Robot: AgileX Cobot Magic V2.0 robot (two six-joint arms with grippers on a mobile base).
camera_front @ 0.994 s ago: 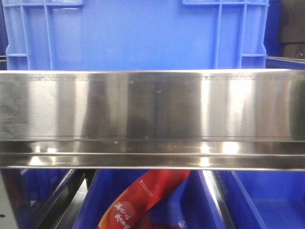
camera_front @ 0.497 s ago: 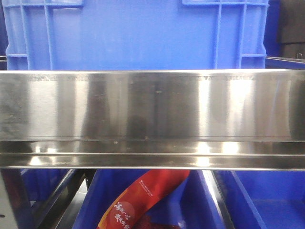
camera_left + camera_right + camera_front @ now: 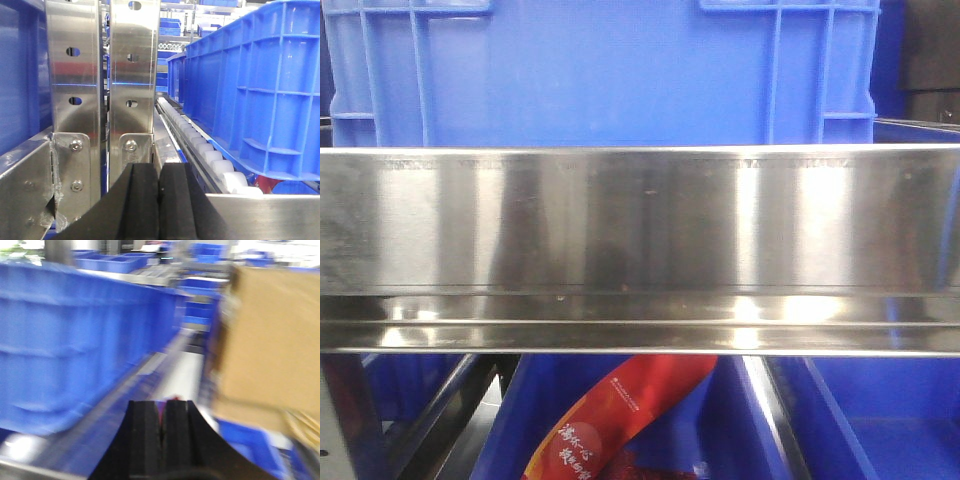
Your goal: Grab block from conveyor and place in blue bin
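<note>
My left gripper (image 3: 159,200) sits nearest in its wrist view, its 2 black rubber fingers pressed flat together with nothing between them. Just beyond it stand 2 upright brushed-steel posts with oval holes (image 3: 102,75), bolted to brackets. To the right of the posts a row of white rollers (image 3: 200,145) runs away from me, and a large ribbed blue plastic crate (image 3: 260,85) rests over it.

My right gripper (image 3: 162,435) is also closed to a thin seam, with a sliver of red showing in it; that view is blurred, so I cannot tell what the red is. On its left is a long blue plastic bin wall (image 3: 75,345), on its right a brown cardboard box (image 3: 275,335).

In the front view a wide polished steel rail (image 3: 640,250) spans the picture. Below it a red printed snack pouch (image 3: 620,420) lies in a blue bin (image 3: 880,420); behind it stands a blue crate (image 3: 600,70).

I cannot see the small sky-blue block or the grey belt in any view.
</note>
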